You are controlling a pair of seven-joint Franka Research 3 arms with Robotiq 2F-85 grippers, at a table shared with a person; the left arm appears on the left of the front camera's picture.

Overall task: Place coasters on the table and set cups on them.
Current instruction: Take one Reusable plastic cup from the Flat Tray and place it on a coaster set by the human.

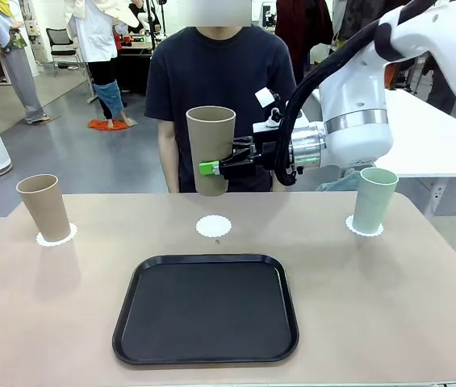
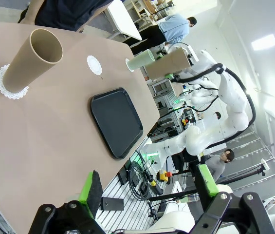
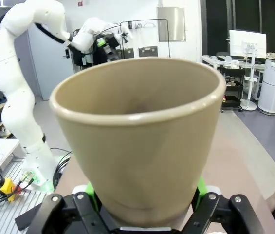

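Note:
My right gripper [image 1: 214,167] is shut on a tan-brown cup [image 1: 211,148], holding it upright in the air above the bare middle coaster [image 1: 214,226]. Up close in the right wrist view that cup [image 3: 139,141] sits between the green pads. A second tan-brown cup [image 1: 43,207] stands on the left coaster [image 1: 56,237], also visible as cup [image 2: 31,60] on its coaster [image 2: 6,84]. The mint green cup [image 1: 372,199] stands on the right coaster [image 1: 364,228]. My left gripper [image 2: 149,187] is open, high over the table's near edge, holding nothing.
A black rectangular tray [image 1: 207,308] lies on the beige table [image 1: 389,298] in front of the middle coaster. A person in a dark shirt [image 1: 215,76] stands at the far side. A white table [image 1: 437,141] stands behind at the right.

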